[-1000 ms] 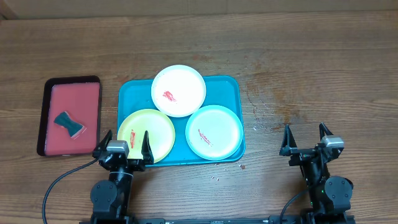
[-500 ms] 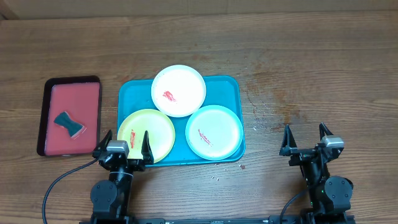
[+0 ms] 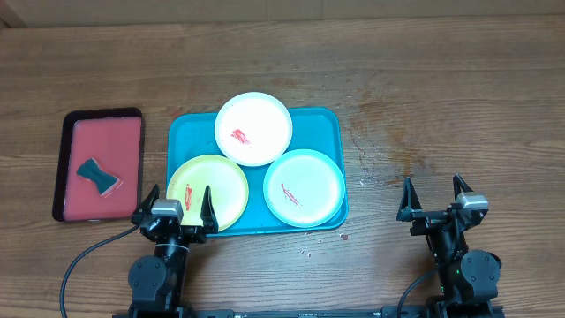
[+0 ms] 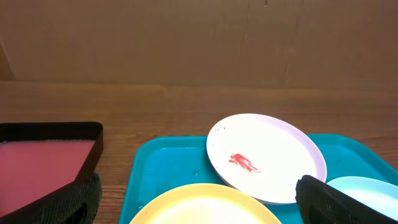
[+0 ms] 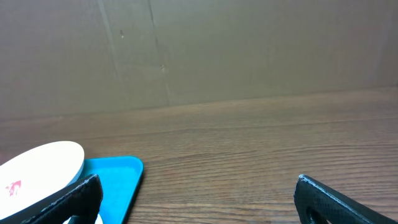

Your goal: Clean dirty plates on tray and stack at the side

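Three dirty plates lie on the turquoise tray: a white plate at the back, a yellow-green plate front left and a pale mint plate front right. Each carries a red smear. My left gripper stands open at the tray's front left edge, its fingers over the yellow-green plate's near rim. The white plate shows beyond it. My right gripper stands open over bare wood, well right of the tray, with nothing between its fingers.
A smaller dark-rimmed red tray sits left of the turquoise one and holds a dark teal sponge. Faint stains and crumbs mark the wooden table to the right of the tray. A brown wall closes off the far side.
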